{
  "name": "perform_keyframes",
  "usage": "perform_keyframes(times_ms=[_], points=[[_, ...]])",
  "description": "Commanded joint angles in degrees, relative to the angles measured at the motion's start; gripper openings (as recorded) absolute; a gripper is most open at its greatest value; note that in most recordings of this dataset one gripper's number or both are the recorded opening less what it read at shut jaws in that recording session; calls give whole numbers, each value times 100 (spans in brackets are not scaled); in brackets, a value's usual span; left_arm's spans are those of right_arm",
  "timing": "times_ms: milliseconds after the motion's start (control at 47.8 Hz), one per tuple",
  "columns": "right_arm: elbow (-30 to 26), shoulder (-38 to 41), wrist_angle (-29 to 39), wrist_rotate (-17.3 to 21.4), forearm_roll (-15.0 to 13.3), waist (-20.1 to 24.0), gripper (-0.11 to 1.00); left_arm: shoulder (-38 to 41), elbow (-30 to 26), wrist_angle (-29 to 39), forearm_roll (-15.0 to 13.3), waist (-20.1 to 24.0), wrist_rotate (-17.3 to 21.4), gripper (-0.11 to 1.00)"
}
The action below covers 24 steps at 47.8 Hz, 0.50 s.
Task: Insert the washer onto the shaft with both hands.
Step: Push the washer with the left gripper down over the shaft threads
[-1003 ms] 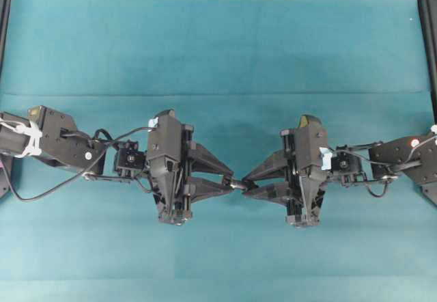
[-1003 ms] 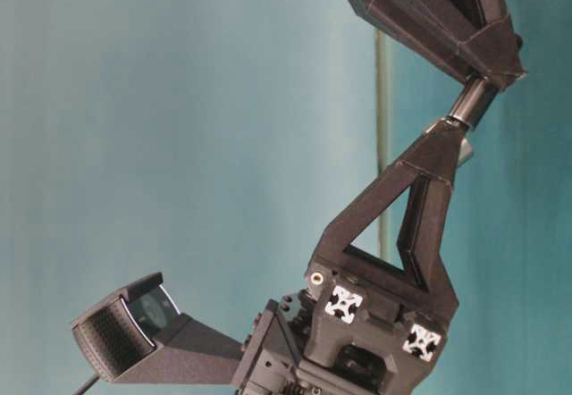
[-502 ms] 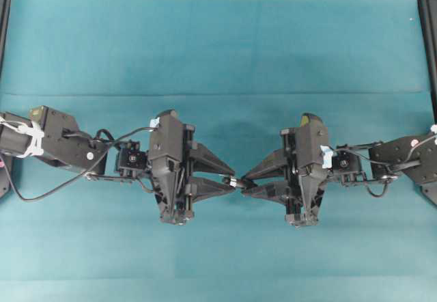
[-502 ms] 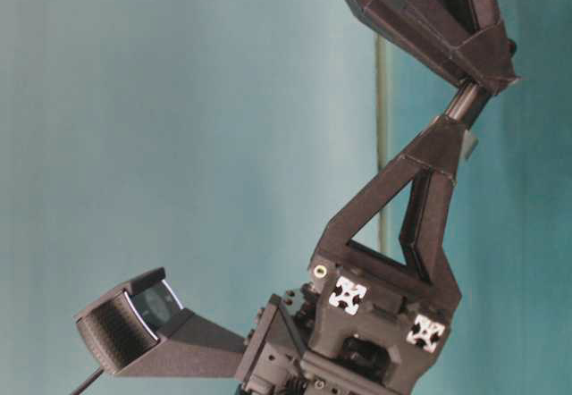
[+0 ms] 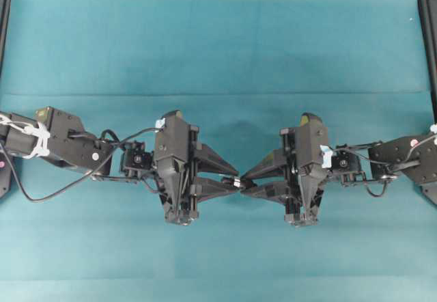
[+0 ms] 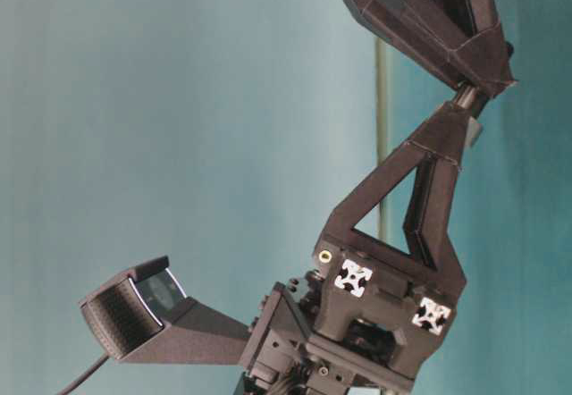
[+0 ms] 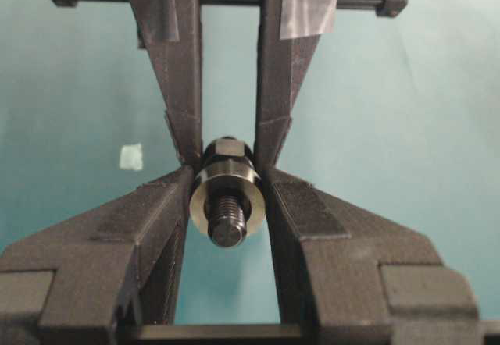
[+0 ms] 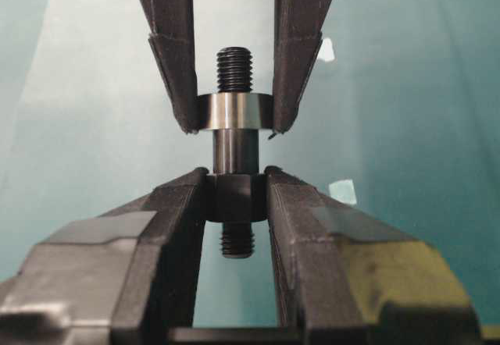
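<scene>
The silver washer (image 7: 205, 198) sits ringed around the dark shaft (image 8: 235, 148), whose threaded end (image 7: 227, 222) pokes through its hole. My left gripper (image 7: 226, 179) is shut on the washer's rim. In the right wrist view the washer (image 8: 233, 111) rides partway along the rod, above my right gripper (image 8: 236, 185), which is shut on the shaft's thick collar. From overhead the left gripper (image 5: 236, 181) and right gripper (image 5: 244, 183) meet tip to tip above the table's middle, and the parts between them are barely visible. At table level a short stub of shaft (image 6: 465, 97) shows between the two hands.
Teal cloth (image 5: 218, 42) covers the table. Small white tape bits lie on it (image 7: 131, 156) (image 8: 342, 191). Black frame rails stand at the left edge (image 5: 4, 15) and the right edge (image 5: 429, 29). Both arms reach in from the sides.
My left gripper has moved right toward the right gripper, carrying the washer farther along the shaft. Less of the shaft shows between the hands. The right arm stayed put.
</scene>
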Motion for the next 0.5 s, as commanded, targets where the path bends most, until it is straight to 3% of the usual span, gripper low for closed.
perform_keyframes(times_ms=[0, 481], points=[[-79, -26, -70, 44, 26, -18, 0, 18, -105, 26, 0, -9, 9, 36], [-79, -26, -70, 44, 26, -26, 0, 202, -422, 343, -9, -9, 79, 36]])
